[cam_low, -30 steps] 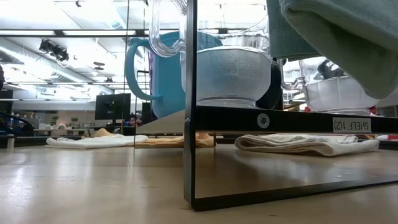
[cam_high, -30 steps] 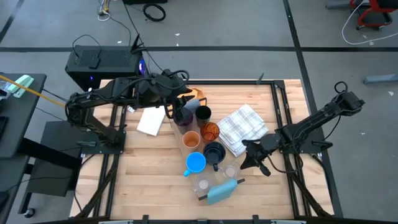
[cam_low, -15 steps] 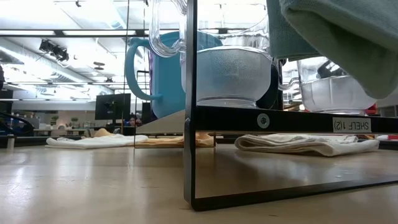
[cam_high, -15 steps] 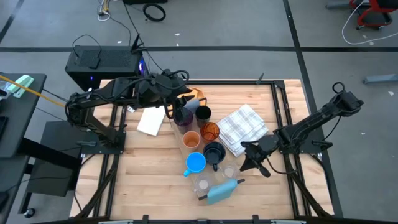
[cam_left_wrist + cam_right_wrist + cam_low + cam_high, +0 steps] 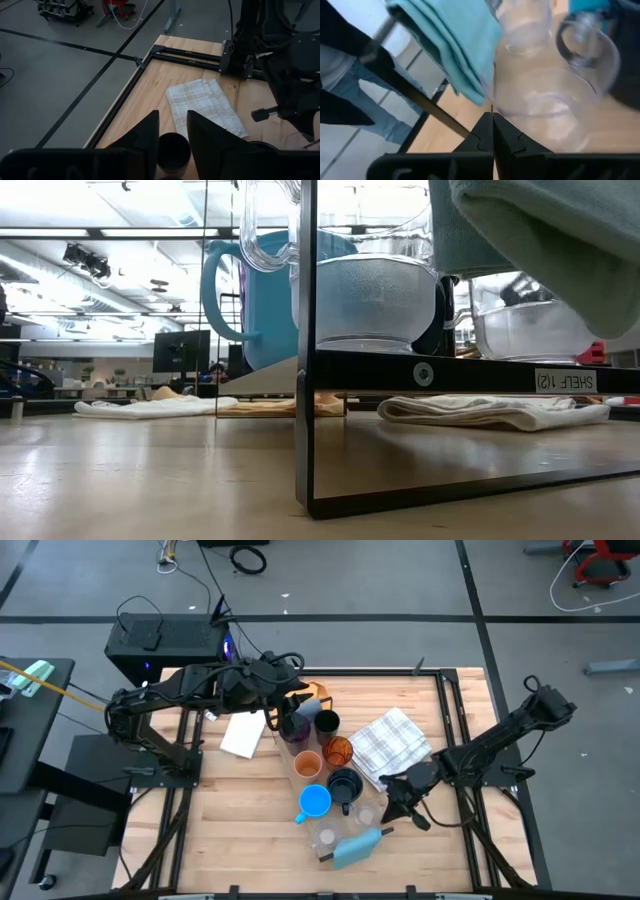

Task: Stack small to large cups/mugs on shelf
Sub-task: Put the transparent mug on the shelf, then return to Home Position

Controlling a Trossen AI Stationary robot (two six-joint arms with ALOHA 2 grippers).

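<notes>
The cups stand grouped mid-table: a purple tumbler (image 5: 292, 727), a black cup (image 5: 326, 723), two orange cups (image 5: 308, 764) (image 5: 339, 750), a navy mug (image 5: 344, 784), a bright blue mug (image 5: 314, 802) and a clear glass (image 5: 327, 837). My right gripper (image 5: 393, 802) is shut on nothing, its tips against another clear glass (image 5: 370, 812), which has a handle (image 5: 585, 45). My left gripper (image 5: 283, 712) hovers open over the tumbler, with the black cup (image 5: 172, 150) showing between its fingers. The shelf shows as a black frame (image 5: 450, 375) close to the low camera. My right gripper touches the clear glass's thin wall from outside with its closed fingertips. The fingers come slanting down from the table's right. The glass stands about level with the black frame's bar in the low view (image 5: 525, 330).
A teal cloth (image 5: 355, 848) lies near the front edge, over the shelf (image 5: 540, 240). A white checked cloth (image 5: 395, 745) lies right of the cups and a white folded cloth (image 5: 243, 735) to their left. An orange folded cloth lies at the far side.
My right gripper has moved toward the table's left and slightly toward its near edge, staying shut. The clear glass it nudges has shifted a little toward the table's left.
</notes>
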